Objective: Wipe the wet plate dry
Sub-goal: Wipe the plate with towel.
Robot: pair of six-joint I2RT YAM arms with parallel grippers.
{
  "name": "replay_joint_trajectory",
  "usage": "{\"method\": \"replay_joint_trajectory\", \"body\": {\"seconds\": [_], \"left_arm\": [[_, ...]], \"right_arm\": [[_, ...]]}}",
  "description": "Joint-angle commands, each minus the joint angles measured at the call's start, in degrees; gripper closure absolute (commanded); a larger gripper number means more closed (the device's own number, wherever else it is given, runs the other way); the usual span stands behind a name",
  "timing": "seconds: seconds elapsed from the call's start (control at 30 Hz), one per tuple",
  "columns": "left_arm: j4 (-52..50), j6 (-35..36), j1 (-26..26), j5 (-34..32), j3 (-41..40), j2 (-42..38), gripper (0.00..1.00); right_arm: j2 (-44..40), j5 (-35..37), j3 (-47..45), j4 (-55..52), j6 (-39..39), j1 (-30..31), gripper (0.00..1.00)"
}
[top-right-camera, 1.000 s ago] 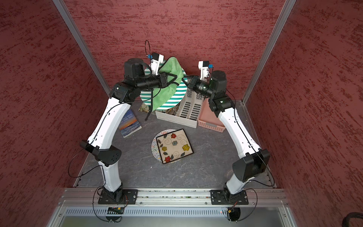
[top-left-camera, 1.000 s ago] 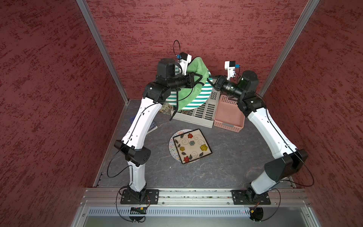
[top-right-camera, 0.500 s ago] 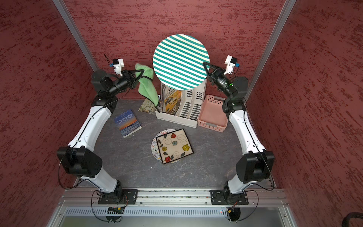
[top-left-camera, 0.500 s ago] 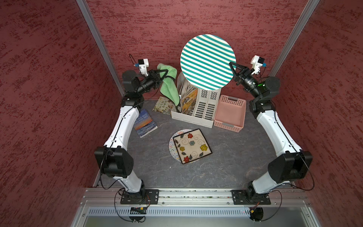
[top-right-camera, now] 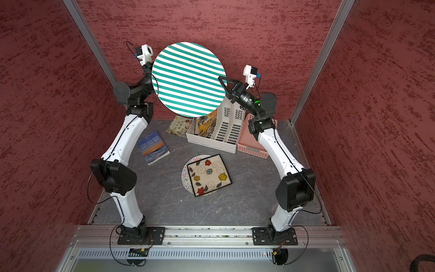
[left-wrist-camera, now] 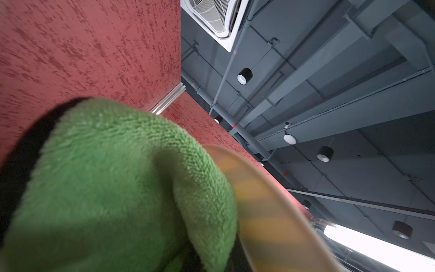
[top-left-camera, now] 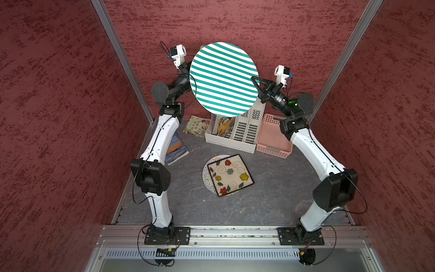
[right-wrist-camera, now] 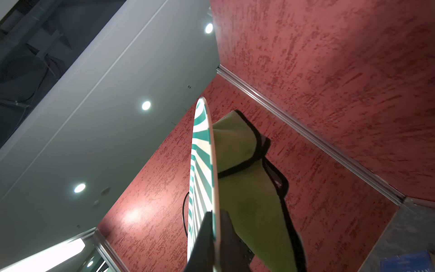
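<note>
Reaching up from the bottom of the frame with left arm (top-left-camera: 162, 139) and right arm (top-left-camera: 313, 146), elbows bowed outward. Pinching the striped plate (top-left-camera: 223, 79) at its right rim with the right end effector (top-left-camera: 256, 82), closed tight. Keeping the left end effector behind the plate in both top views, closed, buried in green cloth (left-wrist-camera: 106, 188).

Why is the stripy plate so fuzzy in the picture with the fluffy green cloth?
In the left wrist view the plate is probably too close to the lens, so it is out of focus and its stripes look smeared and yellowish. The upper fibres of the green cloth are sharper, and the ceiling lamp is blown out white. In a top view the plate is crisp.
</note>
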Motion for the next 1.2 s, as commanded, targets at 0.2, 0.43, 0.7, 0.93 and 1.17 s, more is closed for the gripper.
{"method": "replay_joint_trajectory", "body": {"seconds": [0.2,0.43,0.7,0.93,1.17], "left_arm": [[13.2,-6.3,-9.6,-1.7,-3.8,-0.9,1.00],[12.2,-5.8,-2.8,-2.4,-4.8,-5.5,1.00],[10.3,-6.6,-3.5,-2.3,5.0,0.4,1.00],[13.1,-9.3,-10.7,-2.7,8.6,3.9,1.00],[18.3,-8.9,-11.6,-4.2,-8.1,-4.1,1.00]], "right_arm": [[9.1,8.9,22.2,-12.2,-5.7,-4.7,1.00],[3.5,3.3,14.2,-13.3,-8.4,-8.3,1.00],[0.3,1.9,4.6,-10.3,-9.4,3.4,1.00],[7.2,10.4,18.6,-17.1,-9.4,-0.6,1.00],[5.5,13.9,18.1,-19.1,-9.5,-8.7,1.00]]}}
